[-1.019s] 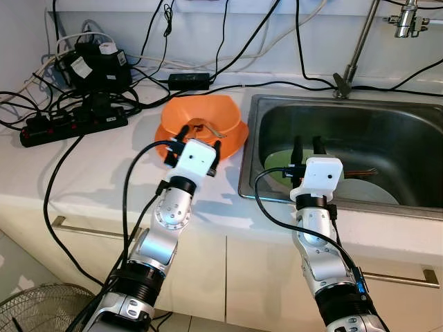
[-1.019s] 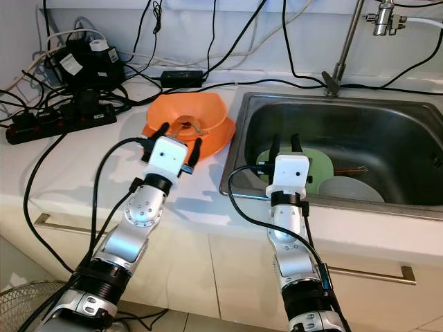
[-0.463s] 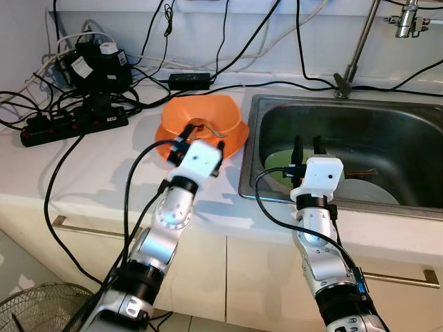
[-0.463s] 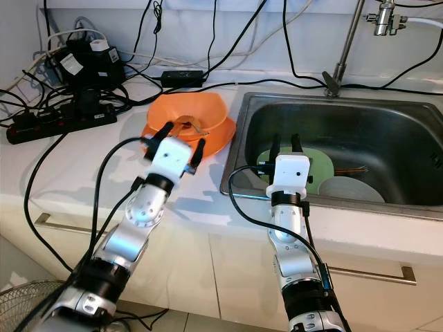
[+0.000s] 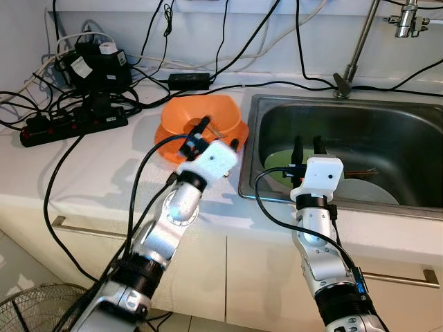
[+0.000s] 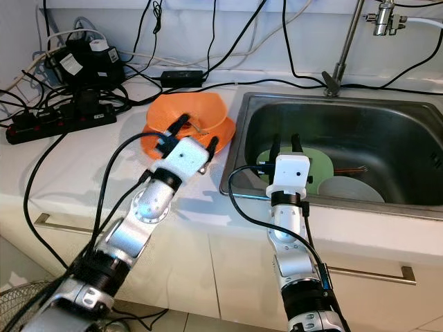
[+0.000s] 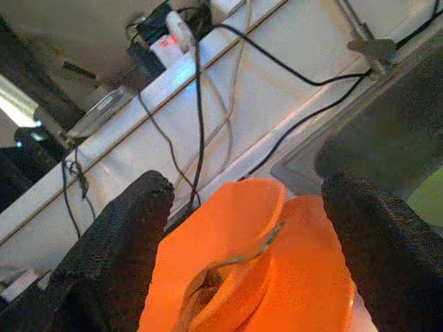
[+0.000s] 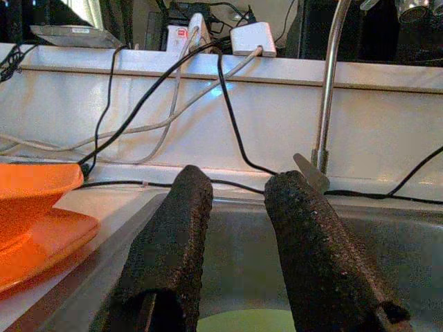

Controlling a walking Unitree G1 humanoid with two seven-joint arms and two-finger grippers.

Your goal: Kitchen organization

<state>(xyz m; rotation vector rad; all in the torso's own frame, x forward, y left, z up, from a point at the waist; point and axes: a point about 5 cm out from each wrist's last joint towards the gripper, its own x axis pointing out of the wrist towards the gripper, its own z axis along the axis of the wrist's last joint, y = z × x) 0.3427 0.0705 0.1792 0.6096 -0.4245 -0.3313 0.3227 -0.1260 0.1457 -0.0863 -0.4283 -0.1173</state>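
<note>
An orange bowl (image 5: 208,109) stands on an orange plate (image 5: 165,135) on the white counter, left of the sink (image 5: 387,131). A metal utensil (image 7: 239,259) lies in the bowl. My left gripper (image 5: 220,133) is open and tilted just above the bowl's near right rim, with nothing between its fingers (image 7: 124,242). Over the sink's front edge my right gripper (image 5: 306,142) is open with a narrow gap, holding nothing. Beyond it in the basin lie a green plate (image 6: 320,169) and a white dish (image 6: 349,188).
A black power strip (image 5: 73,124), adapters (image 5: 97,66) and several cables crowd the counter's back left. The tap (image 5: 356,48) rises behind the sink. A fan (image 5: 34,308) stands on the floor at lower left. Bare counter lies in front of the orange plate.
My left gripper has swung right and turned, from the bowl's near left side to over its near right rim. The right arm has stayed put.
</note>
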